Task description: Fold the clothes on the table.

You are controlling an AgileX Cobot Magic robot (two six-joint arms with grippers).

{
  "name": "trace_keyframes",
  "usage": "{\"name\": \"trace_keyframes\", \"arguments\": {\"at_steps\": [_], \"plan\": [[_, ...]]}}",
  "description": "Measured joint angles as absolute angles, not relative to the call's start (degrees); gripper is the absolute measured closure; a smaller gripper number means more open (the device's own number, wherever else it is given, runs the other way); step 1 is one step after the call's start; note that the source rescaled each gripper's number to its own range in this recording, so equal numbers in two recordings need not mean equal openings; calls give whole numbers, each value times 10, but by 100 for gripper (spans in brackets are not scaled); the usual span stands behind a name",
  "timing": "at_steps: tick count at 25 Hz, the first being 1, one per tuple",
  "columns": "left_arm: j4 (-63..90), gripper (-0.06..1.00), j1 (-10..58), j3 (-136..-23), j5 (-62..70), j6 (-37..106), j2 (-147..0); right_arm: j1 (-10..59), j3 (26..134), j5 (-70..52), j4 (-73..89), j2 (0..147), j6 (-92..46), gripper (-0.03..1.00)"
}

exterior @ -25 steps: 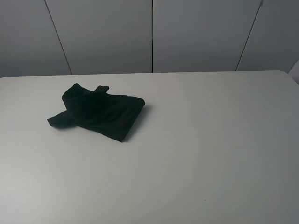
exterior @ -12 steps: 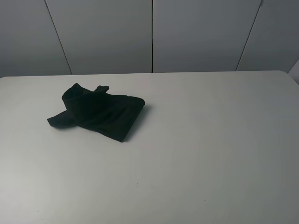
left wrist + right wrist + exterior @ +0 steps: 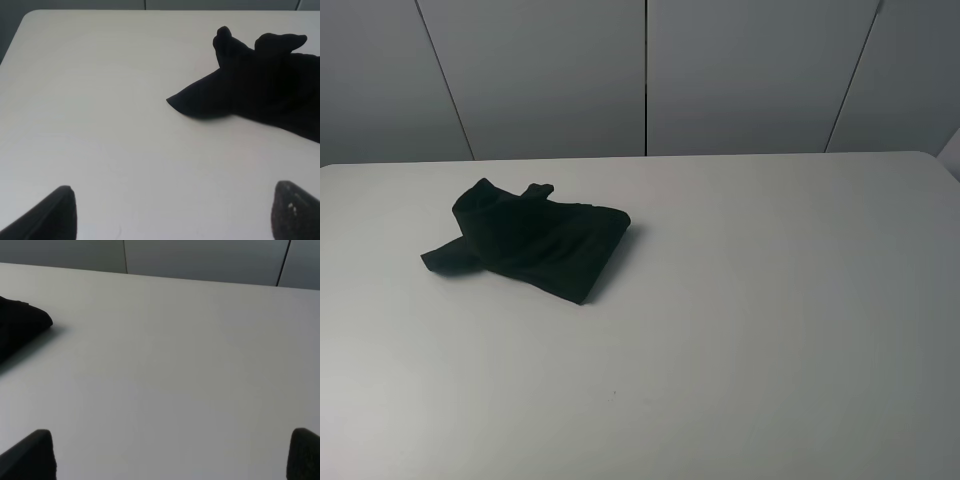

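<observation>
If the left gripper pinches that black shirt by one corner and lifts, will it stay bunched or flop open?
Probably flop. The black T-shirt lies in a soft, crumpled heap with loose flaps sticking out, so it looks limp, not stiff. It likely drapes and unfolds under its own weight, and pushing would likely bunch it on the white table rather than slide it whole.

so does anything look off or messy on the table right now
Only the black shirt: it lies crumpled in a bunched heap on the left part of the white table, with a sleeve sticking out, not spread flat. Nothing looks spilled or damaged, and neither gripper touches it.
</observation>
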State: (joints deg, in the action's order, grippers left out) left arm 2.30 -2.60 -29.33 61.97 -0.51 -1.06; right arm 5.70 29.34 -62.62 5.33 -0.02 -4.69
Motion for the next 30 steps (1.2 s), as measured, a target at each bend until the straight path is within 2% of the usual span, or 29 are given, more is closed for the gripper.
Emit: {"name": "trace_keyframes", "arguments": {"at_steps": [30], "plan": [[32,-6,-22,-293,620,47,-11,57,293,-626,55,0,-43,-3]]}}
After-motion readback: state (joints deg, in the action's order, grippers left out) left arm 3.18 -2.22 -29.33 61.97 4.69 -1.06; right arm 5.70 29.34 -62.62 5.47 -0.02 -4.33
